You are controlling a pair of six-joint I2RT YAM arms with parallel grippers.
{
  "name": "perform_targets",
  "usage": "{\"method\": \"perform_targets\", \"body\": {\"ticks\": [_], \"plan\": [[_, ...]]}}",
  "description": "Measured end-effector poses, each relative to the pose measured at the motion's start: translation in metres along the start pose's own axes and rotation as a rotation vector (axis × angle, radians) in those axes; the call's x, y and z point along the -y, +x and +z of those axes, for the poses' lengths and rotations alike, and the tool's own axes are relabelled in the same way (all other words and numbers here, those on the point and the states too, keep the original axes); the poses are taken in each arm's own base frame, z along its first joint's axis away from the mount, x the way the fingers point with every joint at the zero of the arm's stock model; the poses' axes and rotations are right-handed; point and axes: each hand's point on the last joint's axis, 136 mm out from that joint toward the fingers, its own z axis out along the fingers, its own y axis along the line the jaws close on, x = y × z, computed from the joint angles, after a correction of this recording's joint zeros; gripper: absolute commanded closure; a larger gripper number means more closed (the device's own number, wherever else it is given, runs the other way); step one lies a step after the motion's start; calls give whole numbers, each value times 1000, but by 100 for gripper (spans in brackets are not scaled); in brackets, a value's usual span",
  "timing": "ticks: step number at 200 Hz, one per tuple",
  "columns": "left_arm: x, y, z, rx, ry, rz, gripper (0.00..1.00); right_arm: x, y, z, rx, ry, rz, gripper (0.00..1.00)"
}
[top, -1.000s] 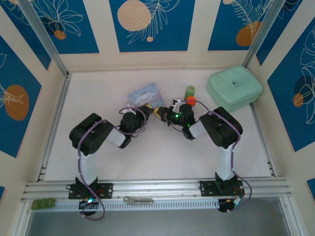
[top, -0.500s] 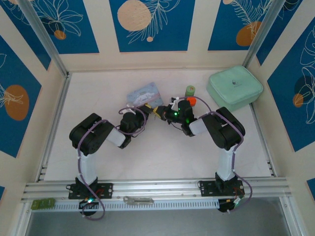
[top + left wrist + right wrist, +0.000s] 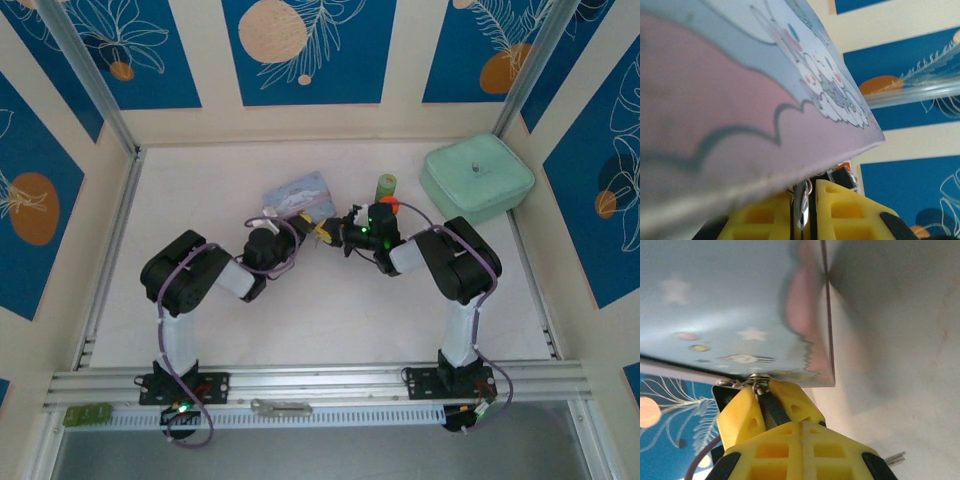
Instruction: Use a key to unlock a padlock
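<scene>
Since a second ago, the pale blue tin (image 3: 297,191) has slid slightly to the right and the right arm has shifted rightward. The left gripper (image 3: 802,192) pinches one thin silvery blade, probably the key (image 3: 801,215). The right gripper (image 3: 762,388) is clamped on one dark piece with a silver loop, probably the padlock (image 3: 768,407), beside the tin's corner. Insertion seems in hand; the next move needs fine alignment. Also one orange-capped bottle (image 3: 386,186) and one mint box (image 3: 478,180).

The pale blue tin (image 3: 298,192) looks like printed sheet metal, smooth and softly glossy. The left gripper (image 3: 807,192) and right gripper (image 3: 765,390) have matt yellow plastic fingers with hollow cells. The padlock (image 3: 801,212) shows bright polished metal, and the key (image 3: 756,377) thin silvery wire. The table (image 3: 330,310) is matt and pale.
</scene>
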Motion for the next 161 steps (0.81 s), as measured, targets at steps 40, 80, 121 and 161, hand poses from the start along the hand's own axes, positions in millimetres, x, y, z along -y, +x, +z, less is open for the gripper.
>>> {"method": "perform_targets", "body": {"ticks": [40,80,121,161], "plan": [[34,-2,4,-75,119,102,100,-24,5,-10,-58,-49,182,100],[52,-6,2,-118,189,185,100,-38,10,-11,-114,-64,273,100],[59,-4,-3,-140,217,234,100,-41,13,-15,-154,-54,301,100],[59,-2,-11,-144,227,237,100,-41,18,-20,-152,9,305,100]]}}
